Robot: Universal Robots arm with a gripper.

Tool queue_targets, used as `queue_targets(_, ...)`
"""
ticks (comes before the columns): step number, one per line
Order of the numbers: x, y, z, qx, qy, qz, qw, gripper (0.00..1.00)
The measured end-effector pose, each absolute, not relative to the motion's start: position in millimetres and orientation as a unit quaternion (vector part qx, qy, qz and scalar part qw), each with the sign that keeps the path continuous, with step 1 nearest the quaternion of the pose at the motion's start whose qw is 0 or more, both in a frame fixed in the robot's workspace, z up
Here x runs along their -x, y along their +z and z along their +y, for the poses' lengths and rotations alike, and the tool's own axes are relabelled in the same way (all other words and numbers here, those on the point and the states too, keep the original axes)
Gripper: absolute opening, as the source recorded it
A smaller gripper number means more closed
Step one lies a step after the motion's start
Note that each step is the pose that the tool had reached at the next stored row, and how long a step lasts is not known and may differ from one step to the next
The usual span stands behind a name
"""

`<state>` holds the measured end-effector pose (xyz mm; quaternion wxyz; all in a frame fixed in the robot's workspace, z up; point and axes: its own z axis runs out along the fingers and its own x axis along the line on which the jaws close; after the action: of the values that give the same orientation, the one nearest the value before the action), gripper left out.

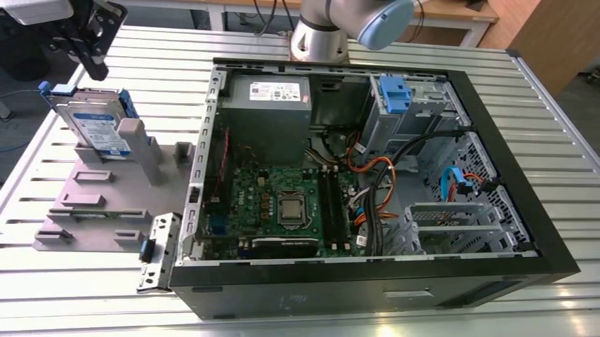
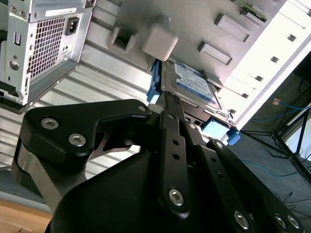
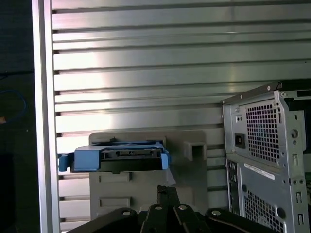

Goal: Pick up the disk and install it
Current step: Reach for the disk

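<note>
Slatted metal table [image 1: 75,295] beneath your arm: the gripper [image 1: 97,69], fingers pressed together and empty, hovers just above the disk [image 1: 98,130], which leans in a grey fixture [image 1: 94,203] whose post partly hides it.

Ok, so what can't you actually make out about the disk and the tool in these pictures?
1. Exterior view: the disk stands in a grey holder, whose uprights hide its lower end.
2. Second wrist view: the tool covers the disk's near edge.
3. First wrist view: the disk is edge-on, so its label face is hidden.
4. Exterior view: the arm is cut off by the top edge.
</note>
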<state>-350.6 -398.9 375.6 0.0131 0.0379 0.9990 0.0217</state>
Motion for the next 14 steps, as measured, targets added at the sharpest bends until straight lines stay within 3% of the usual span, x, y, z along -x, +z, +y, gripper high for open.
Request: queue_targets(14,378.7,357.6,-398.0,-0.038,0.022,0.999,0.013,0.11)
